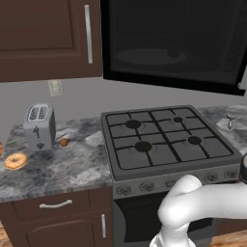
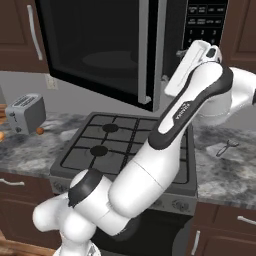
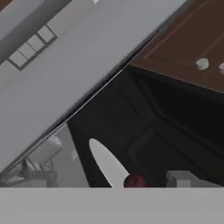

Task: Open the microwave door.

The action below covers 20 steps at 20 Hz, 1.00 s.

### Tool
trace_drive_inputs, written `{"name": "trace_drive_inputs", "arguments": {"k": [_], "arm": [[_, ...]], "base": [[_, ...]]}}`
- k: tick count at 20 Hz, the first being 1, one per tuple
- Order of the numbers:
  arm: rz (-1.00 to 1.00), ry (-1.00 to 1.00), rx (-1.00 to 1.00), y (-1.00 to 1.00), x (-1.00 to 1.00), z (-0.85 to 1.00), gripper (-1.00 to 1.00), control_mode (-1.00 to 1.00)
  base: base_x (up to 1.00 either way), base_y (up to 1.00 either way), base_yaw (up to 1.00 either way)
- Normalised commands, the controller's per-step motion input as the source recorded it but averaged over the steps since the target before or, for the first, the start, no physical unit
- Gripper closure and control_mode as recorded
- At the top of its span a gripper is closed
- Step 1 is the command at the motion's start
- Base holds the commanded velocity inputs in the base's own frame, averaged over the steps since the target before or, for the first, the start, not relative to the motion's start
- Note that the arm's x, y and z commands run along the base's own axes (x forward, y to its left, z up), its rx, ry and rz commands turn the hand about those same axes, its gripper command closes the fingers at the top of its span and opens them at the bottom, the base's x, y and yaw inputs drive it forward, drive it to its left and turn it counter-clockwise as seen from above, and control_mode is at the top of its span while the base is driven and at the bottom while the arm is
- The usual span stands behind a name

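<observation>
The microwave door [image 2: 95, 50] is hanging above the stove [image 2: 130, 145], swung partly open, its silver handle [image 2: 144, 55] toward the arm. The end effector [image 2: 207, 50] is reaching up beside that handle at the keypad [image 2: 205, 22]; I cannot tell how wide its fingers are standing.

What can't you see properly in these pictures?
- The claw: in the right base view the arm ends behind its own white wrist, so open or shut cannot be told.
- The microwave door: its top is cut off by the frame edge in both base views.
- The keypad: labels too small to read.
- The small thing beside the toaster: too small to identify.
</observation>
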Motion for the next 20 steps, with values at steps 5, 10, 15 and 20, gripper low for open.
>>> {"name": "trace_drive_inputs", "arguments": {"k": [5,10,15,20], "arm": [[0.22,-0.05,0.00,0.50,-0.11,0.00,-1.00,-1.00],[0.37,-0.12,0.00,0.95,-0.21,-0.08,-1.00,-1.00],[0.37,-0.14,-0.02,1.00,-0.64,-0.06,-1.00,-1.00],[0.36,-0.14,-0.01,1.00,-0.74,0.00,-1.00,-1.00]], "base": [[0.00,0.00,0.00],[0.00,0.00,0.00],[0.00,0.00,0.00],[0.00,0.00,0.00]]}}
